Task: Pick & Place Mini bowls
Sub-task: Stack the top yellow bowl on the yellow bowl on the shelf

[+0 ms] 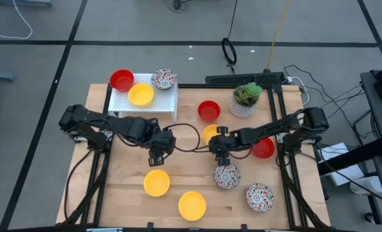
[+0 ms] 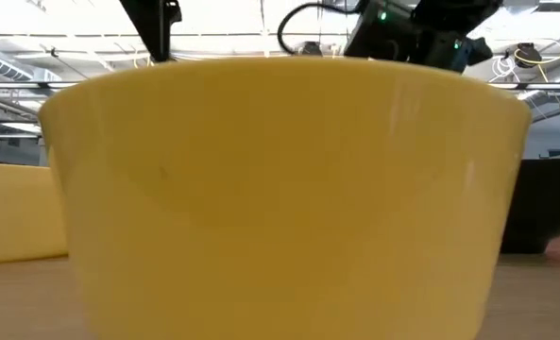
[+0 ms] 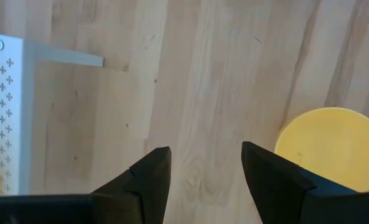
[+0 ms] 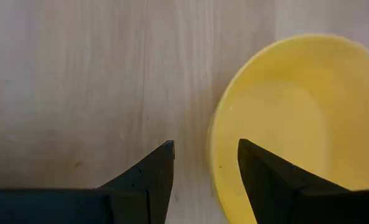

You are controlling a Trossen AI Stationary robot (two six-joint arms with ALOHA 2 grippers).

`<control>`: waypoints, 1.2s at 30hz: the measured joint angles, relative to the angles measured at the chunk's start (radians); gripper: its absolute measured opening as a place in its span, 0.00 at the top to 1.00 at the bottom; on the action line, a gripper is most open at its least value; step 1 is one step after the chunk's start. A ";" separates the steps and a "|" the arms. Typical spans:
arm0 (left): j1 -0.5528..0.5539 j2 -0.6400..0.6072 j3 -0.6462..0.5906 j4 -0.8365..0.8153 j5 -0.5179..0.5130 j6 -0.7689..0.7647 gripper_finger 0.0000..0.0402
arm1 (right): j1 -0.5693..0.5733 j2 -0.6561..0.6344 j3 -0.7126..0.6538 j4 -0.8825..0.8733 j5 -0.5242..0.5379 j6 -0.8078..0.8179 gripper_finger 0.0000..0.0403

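Both grippers hover open over the table's middle. My right gripper (image 1: pixel 219 147) (image 4: pixel 204 167) is above the near rim (image 4: pixel 214 149) of a yellow bowl (image 1: pixel 209 133) (image 4: pixel 296 118); one finger stands over its inside and one outside, and no touch shows. My left gripper (image 1: pixel 160 148) (image 3: pixel 203 171) is over bare wood, far of another yellow bowl (image 1: pixel 156 183) (image 3: pixel 330 146). A third yellow bowl (image 1: pixel 192 205) (image 2: pixel 280 198) fills the low view. Red bowls (image 1: pixel 209 110) (image 1: pixel 264 149) and speckled bowls (image 1: pixel 227 176) (image 1: pixel 259 197) rest on the table.
A white perforated rack (image 1: pixel 157 104) (image 3: pixel 4 112) at the far left carries a red bowl (image 1: pixel 122 80), a yellow bowl (image 1: pixel 141 95) and a speckled bowl (image 1: pixel 163 78). A white pot with a green plant (image 1: pixel 245 100) stands far right. Bare wood lies between the grippers.
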 joint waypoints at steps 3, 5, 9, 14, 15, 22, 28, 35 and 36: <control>-0.005 -0.013 0.000 -0.004 0.000 -0.020 0.50 | 0.000 0.020 0.000 0.027 0.001 -0.033 0.64; -0.006 -0.028 -0.001 -0.003 -0.002 -0.035 0.50 | 0.000 0.023 0.001 0.053 0.001 -0.046 0.71; -0.012 -0.061 -0.001 -0.006 -0.002 -0.046 0.50 | -0.004 0.023 0.001 0.102 -0.004 -0.049 0.93; -0.013 -0.132 -0.001 -0.004 -0.002 -0.054 0.50 | -0.006 0.023 0.007 0.163 -0.043 -0.044 0.99; -0.013 -0.148 -0.001 -0.002 -0.003 -0.061 0.50 | -0.006 0.023 0.018 0.164 -0.056 -0.045 0.99; -0.013 -0.254 -0.001 0.017 -0.037 -0.083 0.50 | -0.014 0.076 0.182 0.161 -0.064 -0.046 1.00; -0.014 -0.303 0.000 0.018 -0.038 -0.101 0.50 | -0.014 0.226 0.343 0.164 -0.163 -0.054 1.00; -0.017 -0.317 0.000 0.012 -0.037 -0.124 0.50 | -0.011 0.333 0.459 0.197 -0.165 -0.076 1.00; -0.017 -0.317 0.000 0.011 -0.033 -0.127 0.50 | -0.011 0.341 0.457 0.199 -0.166 -0.075 1.00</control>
